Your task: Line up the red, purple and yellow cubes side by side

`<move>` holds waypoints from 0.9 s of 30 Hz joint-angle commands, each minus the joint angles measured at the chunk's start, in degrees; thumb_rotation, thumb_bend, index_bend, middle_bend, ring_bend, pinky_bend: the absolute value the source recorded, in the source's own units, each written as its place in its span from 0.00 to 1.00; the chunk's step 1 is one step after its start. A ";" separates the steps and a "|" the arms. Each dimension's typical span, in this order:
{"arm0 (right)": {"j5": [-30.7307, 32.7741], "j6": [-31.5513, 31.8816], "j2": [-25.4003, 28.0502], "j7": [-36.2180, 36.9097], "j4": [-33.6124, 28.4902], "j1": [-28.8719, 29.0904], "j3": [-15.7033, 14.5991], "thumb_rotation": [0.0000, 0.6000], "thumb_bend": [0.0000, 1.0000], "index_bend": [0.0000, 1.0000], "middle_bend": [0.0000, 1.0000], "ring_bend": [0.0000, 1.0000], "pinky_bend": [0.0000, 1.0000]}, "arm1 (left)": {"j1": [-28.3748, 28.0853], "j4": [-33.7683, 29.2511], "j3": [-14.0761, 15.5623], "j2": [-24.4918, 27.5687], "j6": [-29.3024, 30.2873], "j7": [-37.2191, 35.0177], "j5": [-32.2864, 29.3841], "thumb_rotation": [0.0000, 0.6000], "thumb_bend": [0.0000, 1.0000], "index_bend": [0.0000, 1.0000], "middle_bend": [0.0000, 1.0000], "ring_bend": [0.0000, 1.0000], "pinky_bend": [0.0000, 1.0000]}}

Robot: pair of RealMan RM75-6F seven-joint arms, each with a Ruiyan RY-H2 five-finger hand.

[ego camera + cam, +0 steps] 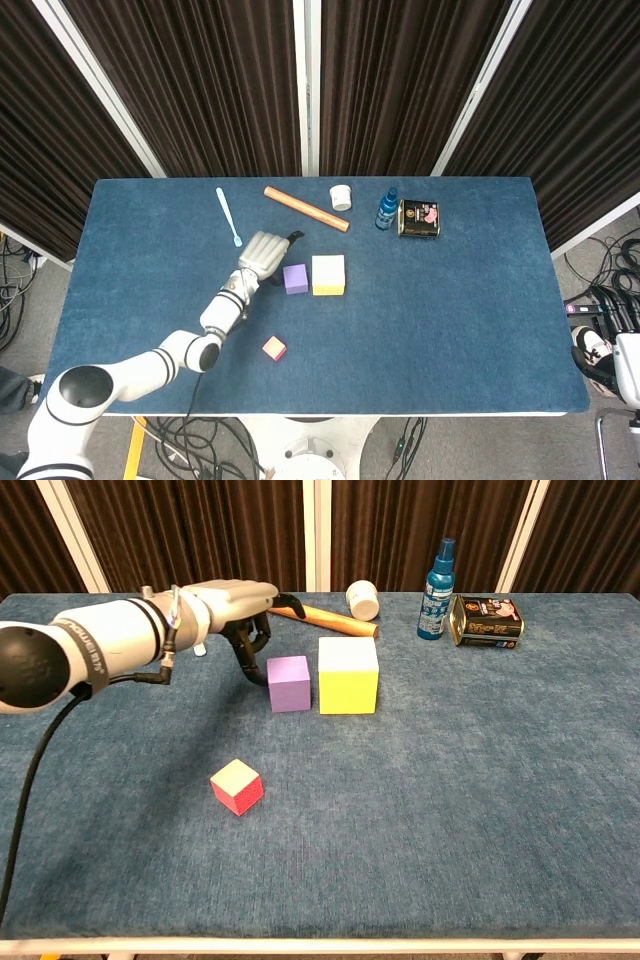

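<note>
Chest view: the left hand (243, 613) is seen empty, fingers loosely spread and curled downward, just beside the small purple cube (288, 683), which sits a small gap away from the larger yellow cube (348, 674). The small red cube (237, 786) lies well apart on the blue surface (480, 780), unaligned, presumably next.

This looks like a robotics lab or test bay rather than a home. A rectangular table covered in dark blue felt-like cloth (450, 330) fills the middle of the head view, backed by dark pleated curtains (210, 80) hung between white metal frame posts (308, 90). Loose black cables (210, 435) sprawl on the grey floor at the bottom edge, and what may be a power strip (600, 300) lies at the right edge.
</note>
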 commanded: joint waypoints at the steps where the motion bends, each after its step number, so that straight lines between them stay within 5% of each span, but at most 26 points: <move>1: 0.08 0.00 0.04 0.03 0.00 -0.01 0.06 1.00 0.21 0.00 0.09 0.00 0.08 | -0.59 0.60 -0.46 -0.56 -0.62 -0.66 0.39 1.00 0.13 0.19 0.87 0.92 1.00; 19: 0.36 0.24 0.08 0.82 0.50 -0.44 0.12 1.00 0.21 0.00 0.08 0.00 0.08 | -1.30 0.22 -1.02 -0.35 -1.84 -0.18 0.08 1.00 0.12 0.18 0.87 0.92 1.00; 27: -0.50 0.00 -0.25 1.75 1.26 0.10 0.22 1.00 0.21 0.00 0.08 0.00 0.08 | 6.01 -16.41 1.22 10.10 6.66 1.07 1.76 1.00 0.12 0.18 0.86 0.92 0.99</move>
